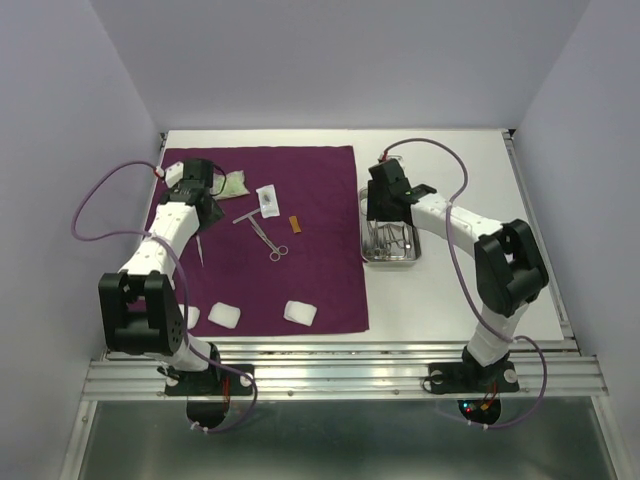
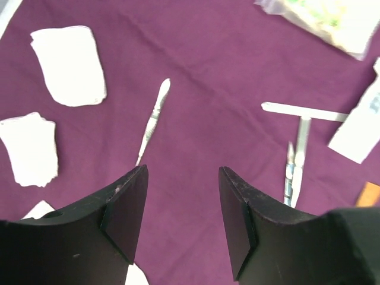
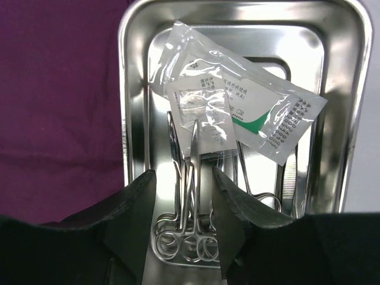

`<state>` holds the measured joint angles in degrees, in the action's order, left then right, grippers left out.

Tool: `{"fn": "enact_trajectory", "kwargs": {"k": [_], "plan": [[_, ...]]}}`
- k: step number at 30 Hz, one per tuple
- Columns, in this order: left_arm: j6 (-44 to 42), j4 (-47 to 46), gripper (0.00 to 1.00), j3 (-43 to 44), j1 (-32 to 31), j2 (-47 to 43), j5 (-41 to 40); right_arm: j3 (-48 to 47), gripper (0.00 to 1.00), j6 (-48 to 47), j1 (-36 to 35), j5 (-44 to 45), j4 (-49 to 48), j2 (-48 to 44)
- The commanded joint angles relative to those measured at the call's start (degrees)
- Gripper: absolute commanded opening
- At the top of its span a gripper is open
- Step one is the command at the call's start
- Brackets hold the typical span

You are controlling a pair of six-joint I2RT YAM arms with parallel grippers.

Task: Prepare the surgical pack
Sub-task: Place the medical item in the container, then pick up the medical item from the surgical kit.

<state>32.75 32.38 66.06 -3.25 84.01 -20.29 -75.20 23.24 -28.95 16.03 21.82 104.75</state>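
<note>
Black fingers (image 2: 122,219) of my left gripper (image 2: 183,172) fill the bottom of the left wrist view. They are set wide apart, with nothing between them but the purple drape (image 2: 196,71) below. Just beyond my left fingertip a slim steel scalpel handle (image 2: 153,122) lies flat and slanted on the cloth. Farther out to its left sit two white gauze pads (image 2: 70,64), apart from each other. To the right lies a steel instrument with a crossbar (image 2: 301,133), with a white packet (image 2: 359,127) just beside it. An orange strip (image 2: 369,193) shows at the frame's edge and a greenish packet (image 2: 326,18) at the far corner.

My right gripper (image 3: 184,175) hangs over the steel tray (image 3: 127,89), moderately open and holding nothing that I can make out. Ring-handled forceps (image 3: 184,240) lie lengthwise in the tray under the gap. Two clear packets (image 3: 255,110) rest across their far ends, the smaller overlapping the larger. The tray's left wall sits just beside the drape's edge.

From above, the drape is spread flat over the left part of the surface (image 1: 480,160), and the tray stands just off its right edge. Three gauze pads lie in a row along the cloth's near edge.
</note>
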Motion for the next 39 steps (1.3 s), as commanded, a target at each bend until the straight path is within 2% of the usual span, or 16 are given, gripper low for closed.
{"fn": "enact_trajectory", "kwargs": {"k": [1, 7, 17, 23, 32, 35, 36, 39], "plan": [[-2.43, -1.44, 0.61, -0.41, 0.96, 1.59, -2.64, -0.92, 0.48, -1.45, -0.14, 1.55, -1.87, -4.81], [-3.75, -3.02, 0.5, 0.2, 2.72, 7.47, -3.08, -0.21, 0.48, -1.89, -0.14, -0.56, -1.79, -8.15], [-4.89, -5.49, 0.49, -0.5, 8.6, 14.95, 1.39, -0.03, 0.48, -1.98, -0.14, -4.25, -1.87, -8.69], [-4.81, -6.89, 0.45, -1.73, 9.05, 18.73, 5.17, -0.56, 0.48, -1.98, -0.14, -5.22, -1.96, -8.6], [-4.54, -6.46, 0.44, -1.29, 9.05, 20.67, 4.56, 0.05, 0.48, -1.8, -0.14, -6.45, -1.87, -9.48], [-4.28, -6.28, 0.36, -1.29, 9.05, 21.55, 5.09, 0.23, 0.48, -1.62, -0.14, -6.45, -1.87, -9.83], [-4.19, -6.28, 0.31, -1.46, 9.05, 21.55, 5.26, 0.23, 0.48, -1.62, -0.14, -6.36, -1.96, -9.91], [-4.01, -6.8, 0.29, -1.9, 9.05, 21.2, 7.01, 0.23, 0.48, -1.62, -0.14, -6.28, -1.87, -10.7]]}}
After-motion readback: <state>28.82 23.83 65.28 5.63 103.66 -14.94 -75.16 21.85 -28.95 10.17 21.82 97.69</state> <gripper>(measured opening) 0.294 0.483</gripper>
